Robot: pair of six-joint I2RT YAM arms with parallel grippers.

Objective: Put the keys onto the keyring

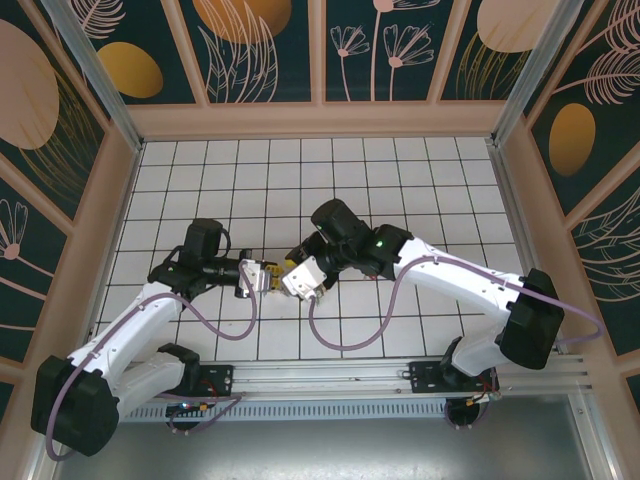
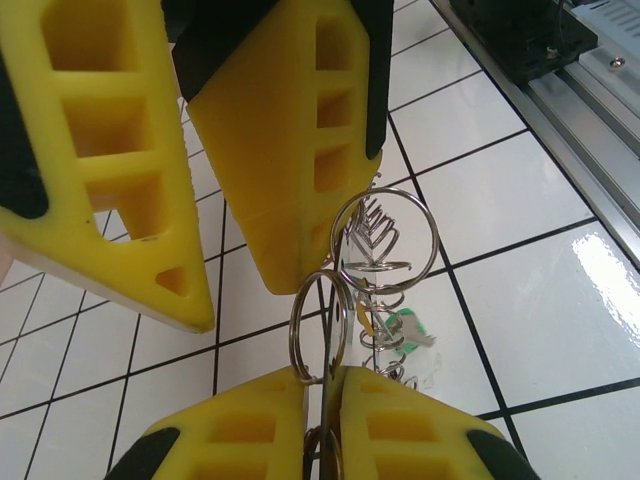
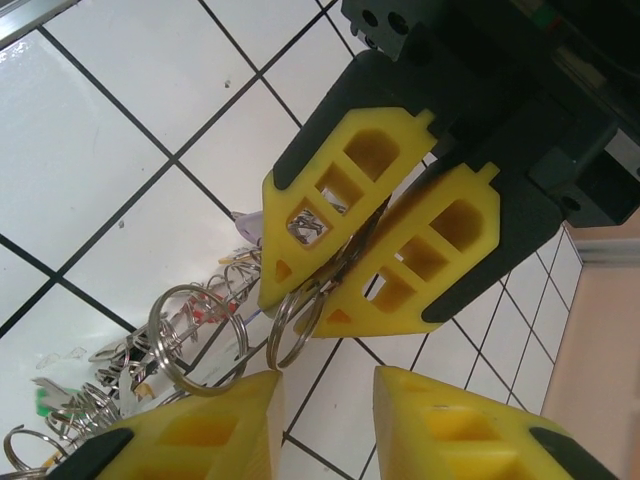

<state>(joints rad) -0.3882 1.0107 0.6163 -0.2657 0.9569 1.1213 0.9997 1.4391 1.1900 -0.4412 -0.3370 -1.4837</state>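
In the left wrist view my left gripper [image 2: 322,372] is shut on the lower edge of the keyring [image 2: 316,325], a thin silvery split ring standing upright. The right wrist view shows the same keyring [image 3: 300,322] sticking out of the left gripper [image 3: 305,305]. My right gripper [image 3: 325,385] is open, its left finger [image 3: 200,430] touching the keyring, with nothing between the jaws. A wider ring [image 3: 195,340] beside that finger carries the keys [image 3: 90,400], one of them green-headed [image 2: 405,330]. From the top, both grippers [image 1: 265,277] [image 1: 297,272] meet tip to tip above the floor.
The white tiled floor [image 1: 400,180] stretches all around, walled by patterned panels. The aluminium rail [image 1: 330,378] holding the arm bases runs along the near edge. The arms' cables [image 1: 345,335] loop down over the tiles in front.
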